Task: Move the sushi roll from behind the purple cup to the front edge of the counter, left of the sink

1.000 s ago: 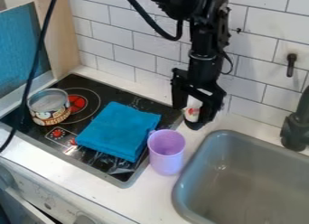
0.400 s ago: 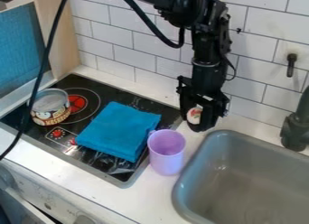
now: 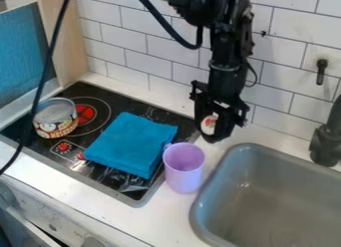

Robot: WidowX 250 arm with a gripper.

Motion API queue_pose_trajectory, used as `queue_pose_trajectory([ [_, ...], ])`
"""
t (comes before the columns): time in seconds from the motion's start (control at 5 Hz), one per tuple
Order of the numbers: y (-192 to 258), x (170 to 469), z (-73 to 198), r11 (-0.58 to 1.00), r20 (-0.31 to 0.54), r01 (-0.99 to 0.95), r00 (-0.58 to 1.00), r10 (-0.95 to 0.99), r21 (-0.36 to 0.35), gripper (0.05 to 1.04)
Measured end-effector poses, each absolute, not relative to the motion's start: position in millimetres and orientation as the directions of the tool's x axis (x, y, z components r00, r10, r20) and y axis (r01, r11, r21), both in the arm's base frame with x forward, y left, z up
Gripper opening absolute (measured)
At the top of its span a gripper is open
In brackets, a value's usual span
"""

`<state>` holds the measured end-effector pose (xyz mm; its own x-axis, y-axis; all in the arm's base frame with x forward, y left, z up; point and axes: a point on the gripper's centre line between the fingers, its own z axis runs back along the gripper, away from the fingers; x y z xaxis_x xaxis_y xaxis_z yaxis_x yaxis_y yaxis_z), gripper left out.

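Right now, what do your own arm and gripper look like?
My arm is black and jointed, with a thick black cable looping beside it and a thinner one curving near the wrist. The gripper is black too, angular and two-fingered.

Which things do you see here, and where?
Can: one, multicoloured, on stove
Cloth: one, blue, on stove
Cup: one, purple, between cloth and sink
Small item: one, white-red, in fingers
Stove: one, black, left
Sink: one, grey, lower right
Counter: one, white, around sink
Tap: one, black, right
Wall: one, white-tiled, behind
Hook: one, black, on wall
Panel: one, blue, upper left
Arm: one, black, from top
Gripper: one, black, holding small item
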<state>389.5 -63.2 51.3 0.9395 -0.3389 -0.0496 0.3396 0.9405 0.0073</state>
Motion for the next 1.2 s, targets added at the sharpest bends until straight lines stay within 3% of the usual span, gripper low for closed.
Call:
queue_pose_trajectory([
  [0.4, -61.2, 379.6, 109.8, 0.957, 0.016, 0.288, 0.957, -0.289, 0.02, 0.605],
  [0.8, -50.9, 311.7, 90.5, 0.985, -0.128, 0.165, 0.977, -0.171, -0.058, 0.605],
  [1.2, -51.0, 268.9, 99.8, 0.996, -0.123, 0.075, 0.989, -0.081, -0.053, 0.605],
])
